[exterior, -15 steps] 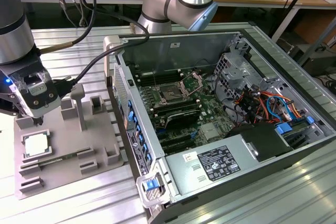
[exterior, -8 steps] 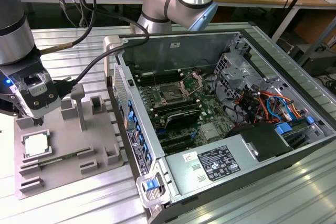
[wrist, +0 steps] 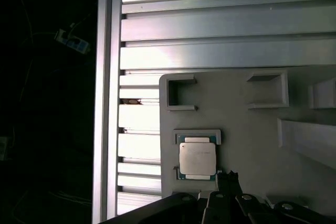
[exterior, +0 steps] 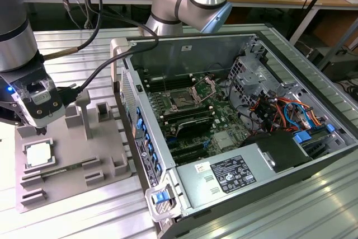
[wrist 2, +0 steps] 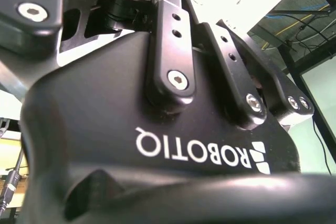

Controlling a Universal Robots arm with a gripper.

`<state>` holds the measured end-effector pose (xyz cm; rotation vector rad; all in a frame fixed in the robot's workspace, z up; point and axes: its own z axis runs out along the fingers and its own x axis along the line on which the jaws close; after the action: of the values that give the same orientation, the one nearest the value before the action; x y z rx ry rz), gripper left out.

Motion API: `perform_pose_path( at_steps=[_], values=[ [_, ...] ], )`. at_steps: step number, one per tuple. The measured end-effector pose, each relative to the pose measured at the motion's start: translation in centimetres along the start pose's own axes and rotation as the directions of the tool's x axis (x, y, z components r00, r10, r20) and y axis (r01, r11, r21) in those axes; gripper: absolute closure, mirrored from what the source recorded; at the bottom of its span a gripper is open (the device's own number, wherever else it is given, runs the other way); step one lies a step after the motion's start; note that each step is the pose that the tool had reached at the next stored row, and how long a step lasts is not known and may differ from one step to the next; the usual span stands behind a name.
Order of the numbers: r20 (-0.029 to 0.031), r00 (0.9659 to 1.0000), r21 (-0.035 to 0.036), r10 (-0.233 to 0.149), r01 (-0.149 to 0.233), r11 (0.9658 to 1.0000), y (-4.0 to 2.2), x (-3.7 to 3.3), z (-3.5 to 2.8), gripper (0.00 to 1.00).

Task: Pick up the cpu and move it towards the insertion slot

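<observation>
1. The exterior view takes in the whole scene. The gripper [exterior: 39, 130] hangs over the grey fixture [exterior: 106, 160], and the cpu [exterior: 38, 154] lies flat in a recess just below it. The slot [exterior: 182, 102] sits on the board inside the open case [exterior: 268, 155], well apart from the gripper toward the exterior view's right, with its bracket [exterior: 205, 88] beside it.
2. The first wrist view looks straight down. The cpu [wrist: 197, 159] is seated in the fixture [wrist: 252, 129], and the gripper [wrist: 231, 181] is just beside one corner, not around it. The slatted table [wrist: 210, 24] lies beyond.
3. The second wrist view shows the gripper's black housing [wrist 2: 131, 129] and link bars [wrist 2: 170, 51] up close.
4. The arm [exterior: 17, 43] points its wrist down at the fixture.
5. The cpu is not in the gripper's grasp, and the gripper is shut.
</observation>
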<state>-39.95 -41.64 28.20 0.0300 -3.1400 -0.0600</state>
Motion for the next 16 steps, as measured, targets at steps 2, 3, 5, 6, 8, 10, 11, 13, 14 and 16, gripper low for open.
perform_pose_path(
  at_steps=[2,3,5,6,8,10,11,13,14,16],
  values=[
    [-0.0001,1.0,0.0,0.0,0.0,1.0,0.0,0.0,0.03,0.89],
    [0.0,1.0,0.0,0.0,0.0,1.0,0.0,0.0,0.05,0.89],
    [0.0,1.0,0.0,0.0,0.0,1.0,-0.01,0.01,0.3,0.89],
    [0.0,1.0,0.0,0.0,0.0,1.0,-0.02,0.04,0.53,0.89],
    [0.0,1.0,0.0,0.0,0.0,1.0,-0.02,0.05,0.56,0.89],
    [0.0001,1.0,0.0,0.0,0.0,1.0,-0.02,0.08,0.61,0.89],
    [0.0002,1.0,-0.0001,0.0,0.0,1.0,-0.02,0.1,0.63,0.89],
    [0.0001,1.0,0.0,0.0,0.0,1.0,-0.02,0.14,0.65,0.89],
    [0.0001,1.0,-0.0001,0.0,0.0,1.0,-0.02,0.21,0.68,0.89],
    [0.0,1.0,0.0,0.0,0.0,1.0,-0.02,0.28,0.7,0.89]
  ],
)
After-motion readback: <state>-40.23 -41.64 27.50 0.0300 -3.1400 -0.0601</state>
